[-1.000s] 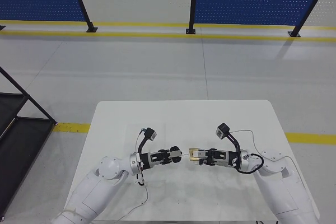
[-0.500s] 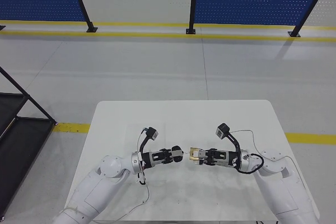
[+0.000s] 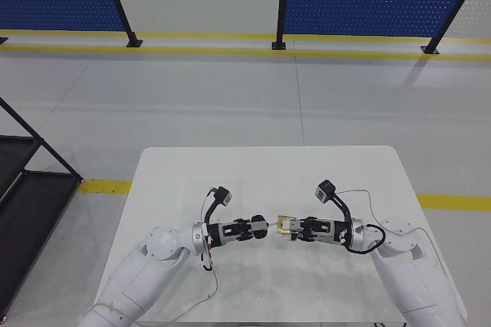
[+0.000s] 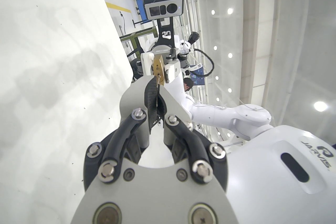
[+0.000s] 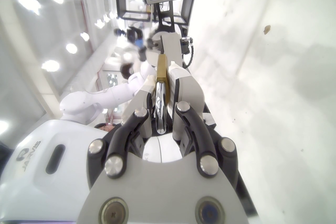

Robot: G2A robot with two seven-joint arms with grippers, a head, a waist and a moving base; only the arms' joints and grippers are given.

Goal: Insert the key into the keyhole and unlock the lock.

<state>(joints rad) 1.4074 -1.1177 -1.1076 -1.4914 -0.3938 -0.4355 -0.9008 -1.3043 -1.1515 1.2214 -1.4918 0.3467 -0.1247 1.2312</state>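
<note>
- Padlock (image 3: 283, 225), brass: one.
- Key (image 4: 158, 86): one.
- Grippers: two, the left gripper (image 3: 259, 226) and the right gripper (image 3: 295, 228).
- Table (image 3: 352, 172), white: one.
- Rack (image 3: 16, 188), black: one.
- Blue barrier panels (image 3: 49, 15): two.

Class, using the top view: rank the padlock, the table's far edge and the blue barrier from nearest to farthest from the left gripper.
1. Padlock, right in front of the left gripper.
2. Table's far edge, ahead.
3. Blue barrier, across the floor.
</note>
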